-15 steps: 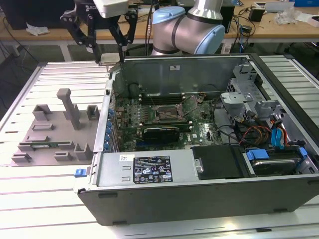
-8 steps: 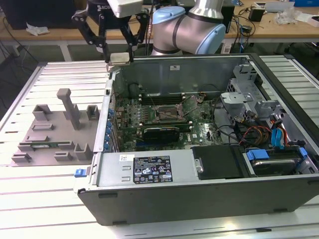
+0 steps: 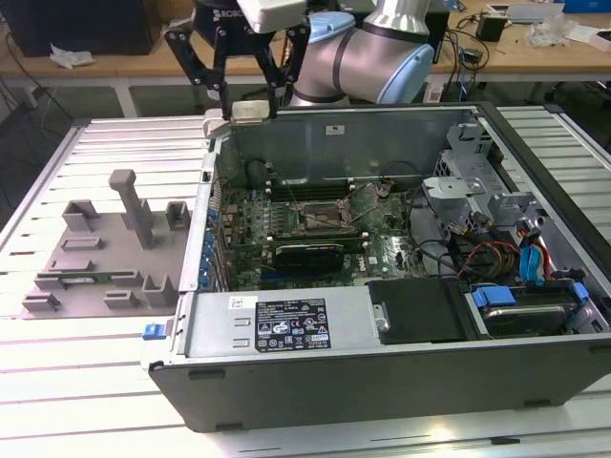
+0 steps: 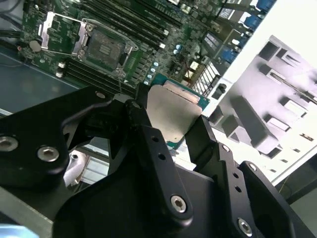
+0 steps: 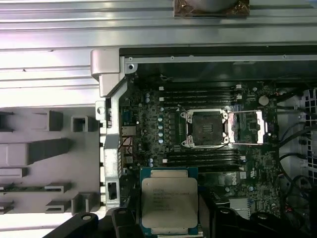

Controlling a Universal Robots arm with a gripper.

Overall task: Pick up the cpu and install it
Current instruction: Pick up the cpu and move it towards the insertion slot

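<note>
While clamping the cpu (image 5: 169, 204), the claw (image 3: 250, 111) hangs near the case rim (image 3: 382, 108).

1. arm (image 3: 387, 52): silver-grey round tube segments, light blue joint cap (image 3: 332, 25).
2. end effector (image 3: 250, 107): black open linkage bars, white housing (image 3: 272, 11) on top.
3. linkage close up in second wrist view: matte black, silver screws (image 4: 178, 203), small round holes.

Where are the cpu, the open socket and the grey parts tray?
cpu (image 5: 168, 201): first wrist view, middle of its silver top.
socket (image 5: 205, 128): first wrist view, centre of its dark open square.
parts tray (image 3: 113, 260): exterior view, bare flat part of its base.
</note>
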